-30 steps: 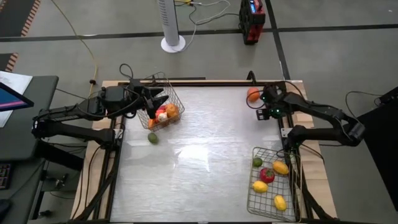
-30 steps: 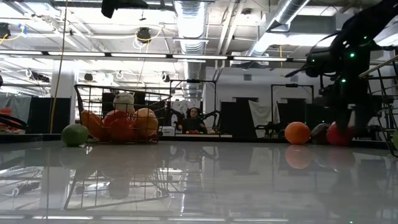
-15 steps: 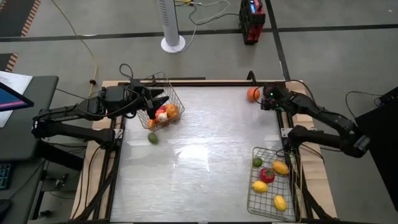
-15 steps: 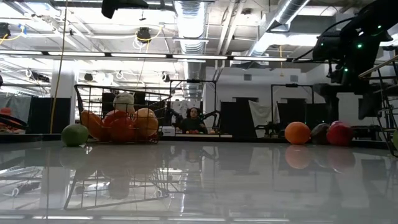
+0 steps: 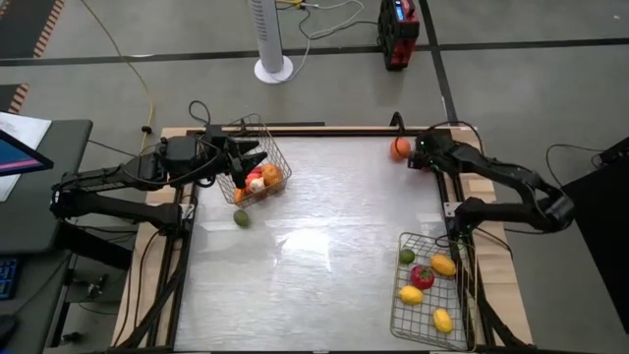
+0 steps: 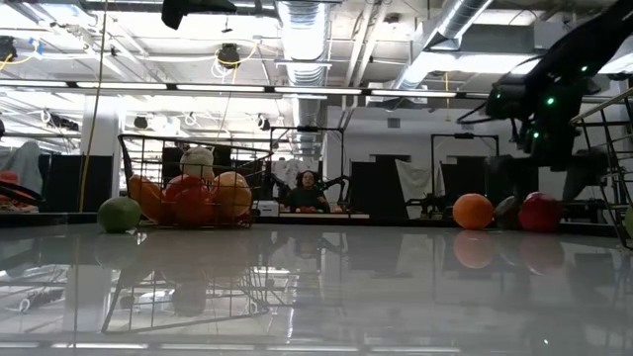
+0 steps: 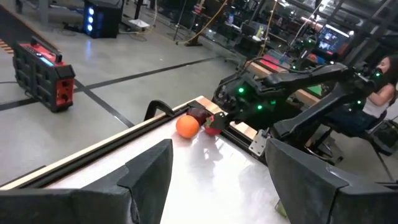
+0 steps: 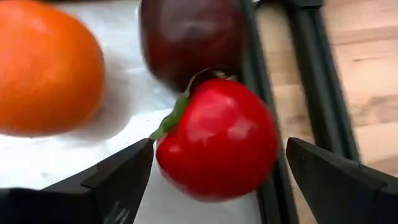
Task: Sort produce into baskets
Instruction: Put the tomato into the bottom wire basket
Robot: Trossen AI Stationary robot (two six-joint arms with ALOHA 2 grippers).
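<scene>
Three pieces of produce lie at the table's far right corner: a red tomato (image 8: 217,140) with a green stem, an orange (image 5: 399,148) and a dark maroon fruit (image 8: 189,37). My right gripper (image 8: 219,145) points down over the tomato, open, one finger on either side of it with a gap on both sides. My left gripper (image 5: 251,157) hangs open above the left basket (image 5: 270,138), which holds an orange, white garlic and red pieces. A lime (image 5: 242,218) lies on the table just in front of that basket.
The right basket (image 5: 401,324) stands at the near right with a lime, a red piece and three lemons. A dark rail (image 8: 323,74) runs along the table edge just beyond the tomato. The table's middle (image 5: 324,236) is bare.
My right gripper has gone toward the far edge, closer to the orange, and its wrist has turned. In the low view it rose off the red tomato and then came partway back down. The tomato, orange and dark fruit have stayed where they were.
</scene>
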